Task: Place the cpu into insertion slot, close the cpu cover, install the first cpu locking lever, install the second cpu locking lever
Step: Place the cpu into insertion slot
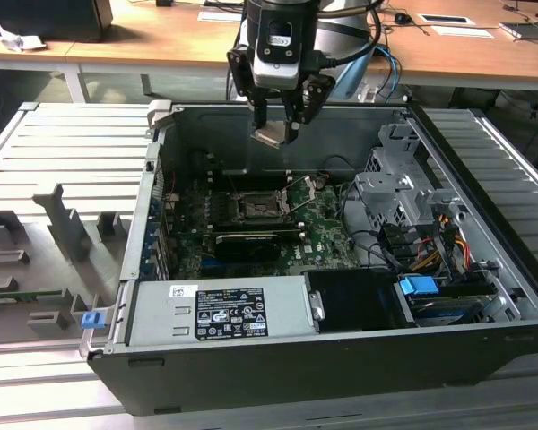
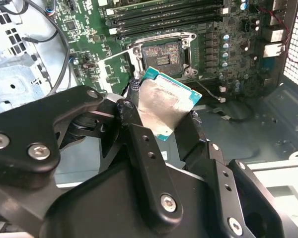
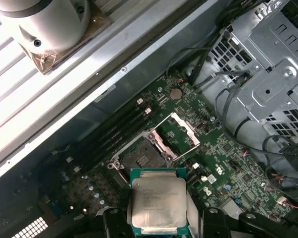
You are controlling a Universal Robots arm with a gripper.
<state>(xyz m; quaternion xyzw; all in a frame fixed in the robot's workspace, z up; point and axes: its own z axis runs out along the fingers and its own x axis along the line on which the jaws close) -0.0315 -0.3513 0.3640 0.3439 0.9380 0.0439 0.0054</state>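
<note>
The cpu (image 1: pixel 273 137) is held high over the open computer case (image 1: pixel 251 367), which lies on its side on a grey ribbed worktop (image 1: pixel 63 152). The chip is clamped by two opposite edges in the tool (image 1: pixel 278 127), whose jaws are drawn in no further than the chip's width allows. The edge grip is judged to be deliberate: the pale metal top is left bare in both wrist views (image 3: pixel 158 201) (image 2: pixel 166 106), and nothing is pressed against the underside. In the exterior view and the second wrist view the chip is seen hanging at a tilt, not level with the green board (image 1: pixel 327 235) below. The insertion slot (image 3: pixel 139 158) (image 2: pixel 163 55) (image 1: pixel 258 208) is left exposed and unfilled, well apart from the chip. The cpu cover (image 3: pixel 186 126) is swung back just beside the slot in the first wrist view, evidently so that the socket can be reached from above. The placing itself is judged not yet done, and the cover is not yet closed. The locking levers cannot be made out with certainty.
</note>
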